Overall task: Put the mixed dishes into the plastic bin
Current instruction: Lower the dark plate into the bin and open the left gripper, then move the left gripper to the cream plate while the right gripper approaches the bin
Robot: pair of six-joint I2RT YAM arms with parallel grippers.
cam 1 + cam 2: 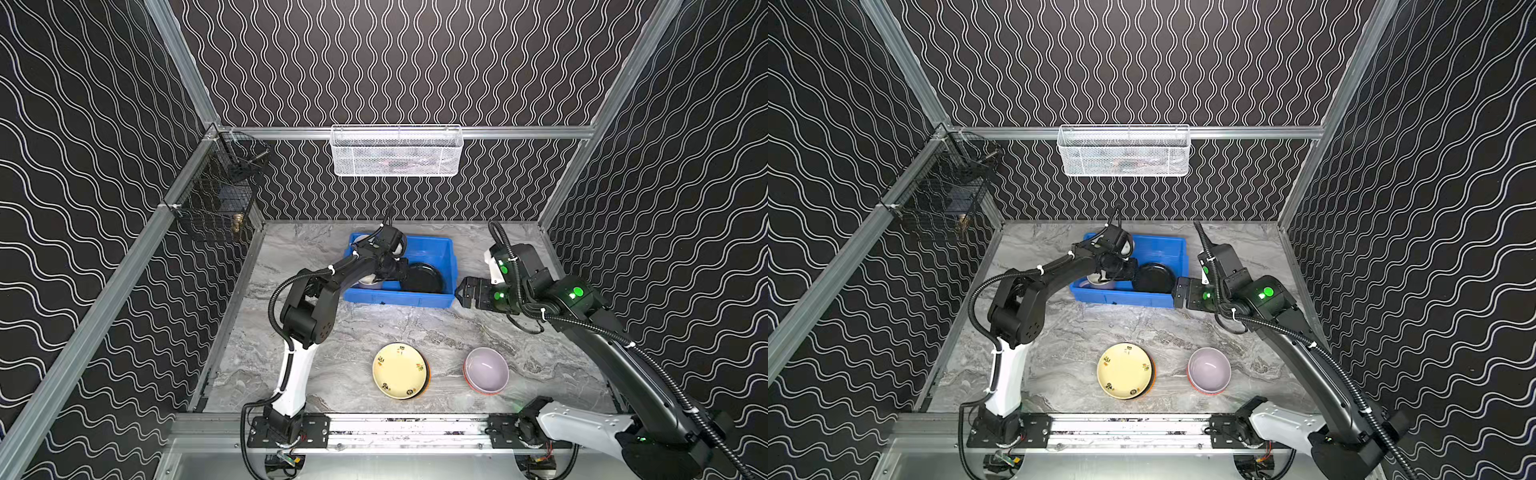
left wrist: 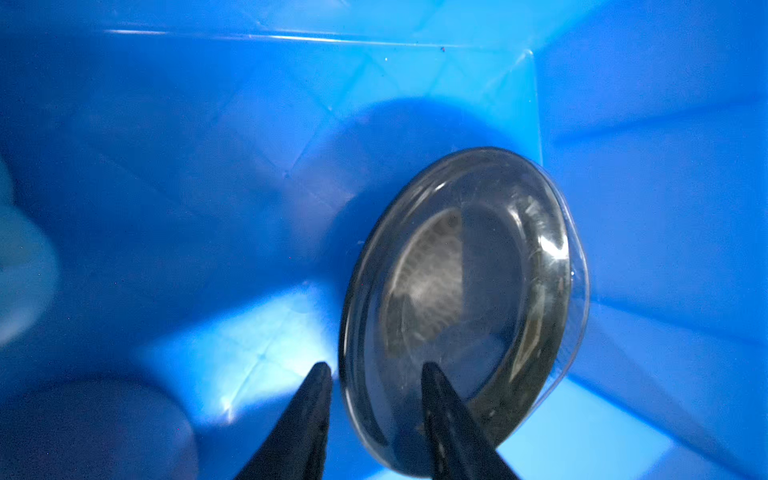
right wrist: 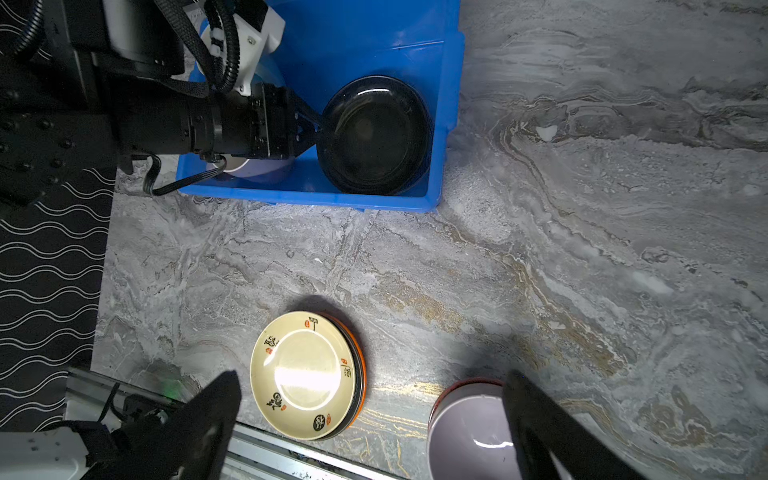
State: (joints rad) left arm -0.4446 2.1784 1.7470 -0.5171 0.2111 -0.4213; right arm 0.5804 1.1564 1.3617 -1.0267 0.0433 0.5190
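Plate first: the black plate point(image 2: 465, 299) lies inside the plastic bin point(image 3: 307, 199), seemingly tilted against a corner wall. My left gripper point(image 2: 374, 368) straddles its near rim, jaws parted narrowly with blue showing beside one finger, so I judge a straight pull back along the fingers clears it. My right gripper point(image 1: 460, 294) hangs wide and empty just outside the bin. Back toward its base, the lavender bowl point(image 1: 486, 369) is nearer it than the cream plate point(image 1: 399, 370), both on the surface point(image 1: 332, 332).

Mug point(image 3: 270, 169): mostly hidden beneath my left arm point(image 3: 166, 124).
Lavender bowl point(image 3: 465, 428): cut off at right wrist view's edge.
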